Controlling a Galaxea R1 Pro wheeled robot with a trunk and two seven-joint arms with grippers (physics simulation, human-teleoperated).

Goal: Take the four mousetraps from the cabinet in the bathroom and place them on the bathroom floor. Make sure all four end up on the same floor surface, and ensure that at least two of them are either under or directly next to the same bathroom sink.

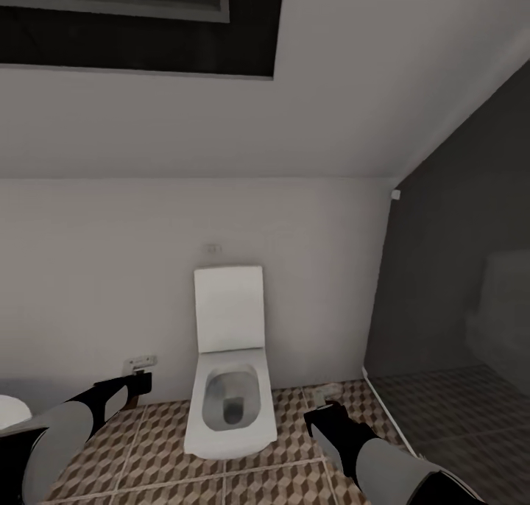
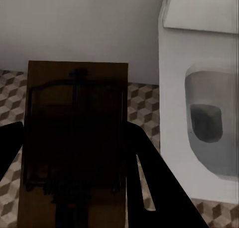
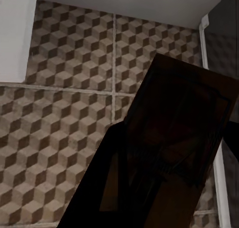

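Your left hand pinches one mousetrap flat, your right hand another mousetrap, both carried level above the bathroom floor beside the toilet.

Cube-patterned bathroom floor — white toilet against the wall

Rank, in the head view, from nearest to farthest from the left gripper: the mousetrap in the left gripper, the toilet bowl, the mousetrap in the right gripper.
1. Mousetrap, held in the left gripper.
2. Toilet bowl, to the gripper's right.
3. Mousetrap, beyond the toilet, held in the right gripper.
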